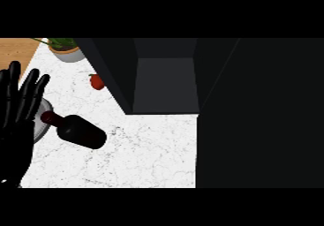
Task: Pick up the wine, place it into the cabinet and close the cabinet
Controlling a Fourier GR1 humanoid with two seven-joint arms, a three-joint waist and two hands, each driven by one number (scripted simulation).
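Left hand (17, 103) up at the left edge of the view, fingers straight and spread, holding nothing, just resting there. Right beside it, to the right of its palm, stands the wine bottle (78, 129), dark glass, upright on the white marble counter (145, 154). Its red-capped neck points up, and the neck end shows against the rim of a grey plate (42, 126) that the hand partly covers. Further right and up from the fingers stands the cabinet (165, 84), dark, its inside showing open. Between the fingertips and the cabinet's left wall, a small red pepper (97, 82). Above the fingertips, a potted plant (66, 49) in the corner. The right hand shows nowhere; a large black shape fills the right side.
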